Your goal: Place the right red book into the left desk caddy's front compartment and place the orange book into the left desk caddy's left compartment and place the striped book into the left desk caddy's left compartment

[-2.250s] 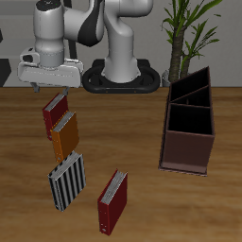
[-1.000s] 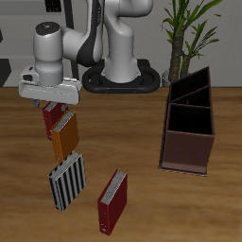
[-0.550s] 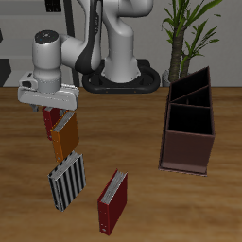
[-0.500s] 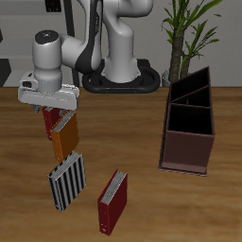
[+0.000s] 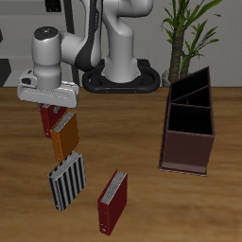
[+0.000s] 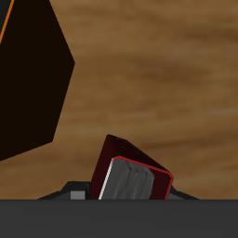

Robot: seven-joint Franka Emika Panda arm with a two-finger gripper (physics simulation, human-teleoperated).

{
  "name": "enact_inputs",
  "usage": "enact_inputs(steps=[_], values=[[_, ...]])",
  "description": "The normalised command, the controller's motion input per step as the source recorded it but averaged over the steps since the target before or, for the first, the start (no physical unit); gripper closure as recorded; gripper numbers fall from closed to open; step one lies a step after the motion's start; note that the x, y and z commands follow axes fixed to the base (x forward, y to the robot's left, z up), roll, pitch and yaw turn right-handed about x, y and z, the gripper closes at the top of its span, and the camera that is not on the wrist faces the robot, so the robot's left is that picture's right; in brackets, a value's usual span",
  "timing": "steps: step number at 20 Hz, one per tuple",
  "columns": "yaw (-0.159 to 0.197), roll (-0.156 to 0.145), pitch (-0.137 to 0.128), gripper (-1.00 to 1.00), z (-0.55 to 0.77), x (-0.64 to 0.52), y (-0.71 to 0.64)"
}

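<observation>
My gripper (image 5: 52, 107) is shut on the right red book (image 5: 49, 123), a dark maroon hardback, and holds it tilted just above the table, near the back. The wrist view shows this book (image 6: 130, 172) close up, with its white page edges. The orange book (image 5: 63, 138) lies right beside it, nearer the table's front edge. The striped book (image 5: 67, 180) lies nearer the front still. The left desk caddy (image 5: 189, 123), a long dark reddish-brown box with black-lined compartments, stands far across the table.
A brighter crimson book (image 5: 112, 201) lies near the front edge, beside the striped book. A potted plant (image 5: 189, 28) stands behind the caddy. The robot's base (image 5: 121, 76) is at the back. A dark shape with an orange edge (image 6: 28, 84) fills one side of the wrist view.
My gripper came down onto the maroon book, closed on it, and has now risen slightly, shifting the book a little. The other books and the caddy have not moved.
</observation>
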Motion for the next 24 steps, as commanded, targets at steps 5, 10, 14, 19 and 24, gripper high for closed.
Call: enact_inputs(steps=[5,10,14,19,24], values=[[-0.06,-0.06,-0.046,1.0,0.35,-0.16,0.14],[0.008,-0.031,-0.032,1.0,0.33,-0.12,0.28],[-0.066,-0.041,-0.023,1.0,0.33,-0.28,0.24],[-0.056,-0.031,0.004,1.0,0.3,-0.35,0.34],[-0.004,0.004,-0.025,1.0,0.21,-0.13,0.29]])
